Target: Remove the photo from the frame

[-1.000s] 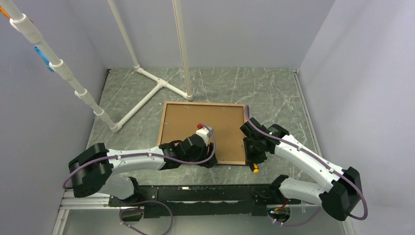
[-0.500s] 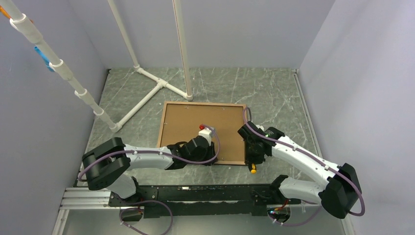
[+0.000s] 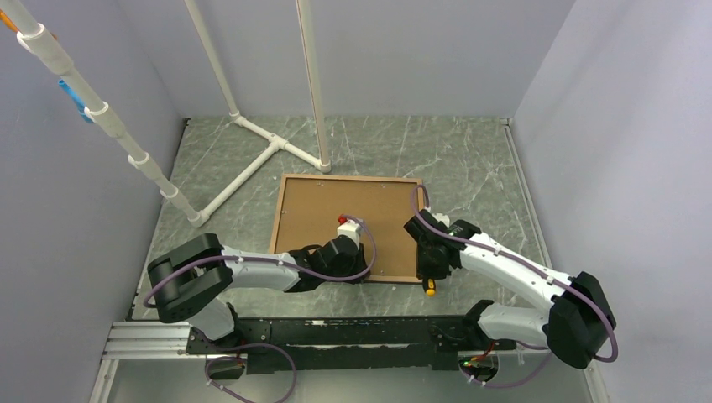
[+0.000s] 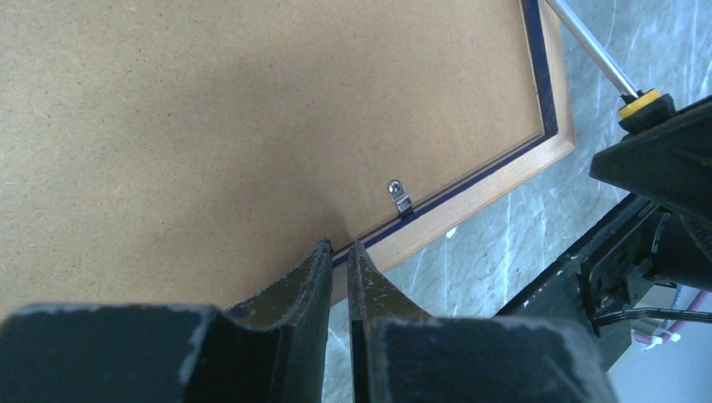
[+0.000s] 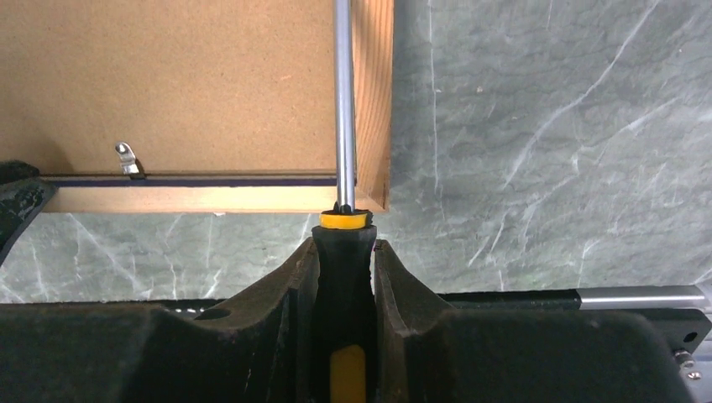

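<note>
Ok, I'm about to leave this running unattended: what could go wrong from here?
1. The screwdriver in the right hand lies along the frame rail; it could slip and gouge the backing board.
2. The left hand sits at the near rail beside a metal tab; that tab may keep the board locked in.

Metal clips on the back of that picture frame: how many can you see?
1 shows clearly: a silver clip on the frame's near edge, between the left fingers and the screwdriver. More may be hidden or too small to make out from above.
</note>
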### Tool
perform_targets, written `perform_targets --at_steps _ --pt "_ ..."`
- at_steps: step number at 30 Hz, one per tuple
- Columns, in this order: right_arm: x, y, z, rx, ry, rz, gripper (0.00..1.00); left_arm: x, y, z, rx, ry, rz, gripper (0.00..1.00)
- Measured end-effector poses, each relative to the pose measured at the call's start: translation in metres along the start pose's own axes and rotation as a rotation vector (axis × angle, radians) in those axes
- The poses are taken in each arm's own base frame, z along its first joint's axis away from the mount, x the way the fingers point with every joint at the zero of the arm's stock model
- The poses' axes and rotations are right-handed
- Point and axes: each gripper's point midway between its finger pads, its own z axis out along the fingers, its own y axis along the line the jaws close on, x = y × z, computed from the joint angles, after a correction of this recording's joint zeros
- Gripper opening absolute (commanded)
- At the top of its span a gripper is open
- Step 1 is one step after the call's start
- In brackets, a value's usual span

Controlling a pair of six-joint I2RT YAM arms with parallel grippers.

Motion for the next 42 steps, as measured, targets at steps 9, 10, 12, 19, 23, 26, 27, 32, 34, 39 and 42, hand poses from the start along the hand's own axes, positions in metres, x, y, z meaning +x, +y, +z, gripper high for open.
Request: perform_targets --at_steps 9,10,12,19,23,26,27,32,34,39,42 --pt "-0.007 0.002 0.010 0.018 -0.024 -0.010 0.00 0.001 0.000 0.001 0.007 -0.012 -0.055 0.09" --pt "-0.008 0.002 0.012 0.023 -0.022 -0.014 0.00 0.001 0.000 0.001 0.007 -0.013 -0.057 0.09" --pt "-0.008 0.001 0.015 0.033 -0.019 -0.021 0.00 0.001 0.001 0.003 0.005 -0.015 -0.064 0.09" --pt "-0.013 0.002 0.022 0.049 -0.031 -0.047 0.00 0.001 0.004 0.004 0.007 -0.026 -0.073 0.09" --pt "-0.017 0.005 0.024 0.036 -0.045 -0.074 0.00 0.001 0.004 0.004 0.009 -0.029 -0.079 0.09" --pt "-0.020 0.006 0.024 0.026 -0.055 -0.096 0.00 0.001 0.004 0.004 0.008 -0.029 -0.079 0.09" --pt "-0.020 0.007 0.024 0.024 -0.057 -0.102 0.00 0.001 0.004 0.004 0.009 -0.029 -0.078 0.09" --pt "-0.030 0.011 0.019 0.008 -0.091 -0.123 0.00 0.003 0.005 0.004 0.006 -0.025 -0.077 0.13" --pt "-0.045 0.017 0.007 -0.006 -0.145 -0.118 0.00 0.002 0.004 0.003 0.008 -0.024 -0.074 0.16" --pt "-0.096 0.027 -0.058 -0.099 -0.403 -0.050 0.00 0.007 0.003 -0.005 -0.002 0.014 -0.041 0.28" --pt "-0.111 0.022 -0.094 -0.151 -0.530 -0.004 0.00 0.007 0.000 -0.011 -0.003 0.042 -0.018 0.41"
